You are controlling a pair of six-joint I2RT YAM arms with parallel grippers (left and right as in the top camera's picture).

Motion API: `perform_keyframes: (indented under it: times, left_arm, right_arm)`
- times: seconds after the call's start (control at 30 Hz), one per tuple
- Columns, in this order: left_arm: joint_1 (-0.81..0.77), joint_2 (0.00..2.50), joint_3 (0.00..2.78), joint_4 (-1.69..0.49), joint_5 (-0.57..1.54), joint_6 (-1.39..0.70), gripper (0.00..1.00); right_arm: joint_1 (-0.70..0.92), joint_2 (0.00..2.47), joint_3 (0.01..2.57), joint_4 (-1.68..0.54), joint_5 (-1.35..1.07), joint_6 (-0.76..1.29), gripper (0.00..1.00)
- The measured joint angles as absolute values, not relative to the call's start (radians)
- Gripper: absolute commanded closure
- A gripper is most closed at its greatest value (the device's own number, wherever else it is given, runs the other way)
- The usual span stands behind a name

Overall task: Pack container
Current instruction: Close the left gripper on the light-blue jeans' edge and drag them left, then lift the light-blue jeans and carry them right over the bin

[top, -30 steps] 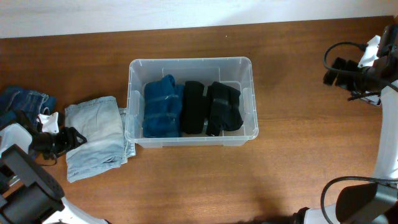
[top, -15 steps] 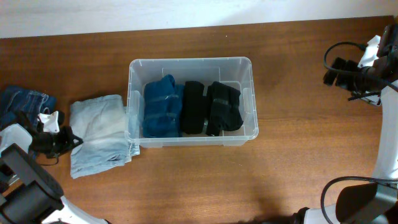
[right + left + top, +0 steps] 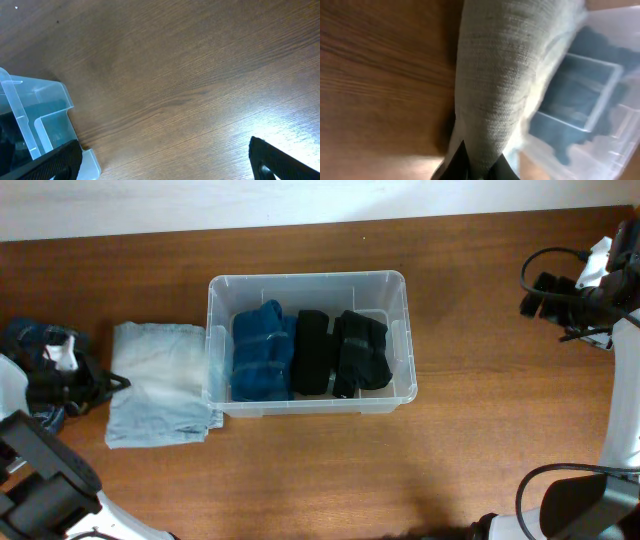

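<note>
The clear container (image 3: 305, 278) stands mid-table and holds a folded blue garment (image 3: 262, 352) and two black ones (image 3: 310, 352) side by side. Pale blue folded jeans (image 3: 158, 385) are being lifted off the table beside its left wall. My left gripper (image 3: 112, 383) is shut on the left edge of those jeans. In the left wrist view the pale fabric (image 3: 505, 75) runs out from between the closed tips of that gripper (image 3: 475, 167), with the container (image 3: 600, 100) beyond. My right gripper (image 3: 535, 295) hovers open at the far right, with nothing in it (image 3: 165, 167).
A pile of dark denim (image 3: 30, 338) lies at the far left edge behind my left arm. The right wrist view shows bare wooden table (image 3: 190, 75) and the container's corner (image 3: 40, 110).
My left gripper has shut on the pale jeans' edge and moved up and slightly farther away; the garment shifted with it. The right arm has not moved.
</note>
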State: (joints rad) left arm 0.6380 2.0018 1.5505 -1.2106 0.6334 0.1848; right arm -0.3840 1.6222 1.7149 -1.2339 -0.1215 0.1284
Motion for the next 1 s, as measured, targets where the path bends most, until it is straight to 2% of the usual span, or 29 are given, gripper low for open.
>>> perform_keyframes:
  times: [0.4, 0.57, 0.73, 1.0]
  left_arm:
    - [0.635, 2.005, 1.884, -1.518, 0.677, 0.17, 0.99]
    - [0.613, 2.004, 2.037, -1.568, 0.64, 0.139, 0.99]
    - [0.543, 1.992, 2.16, -1.569, 0.533, 0.063, 1.0]
    - [0.345, 1.925, 2.425, -1.551, 0.449, -0.098, 1.0]
  right_arm:
    - [-0.384, 1.622, 1.715, -1.234, -0.121, 0.128, 0.02]
    - [-0.384, 1.622, 1.715, -1.234, -0.121, 0.129, 0.01]
    - [-0.384, 1.622, 1.715, -1.234, -0.122, 0.128, 0.02]
    - [-0.384, 1.622, 1.715, -1.234, -0.121, 0.128, 0.01]
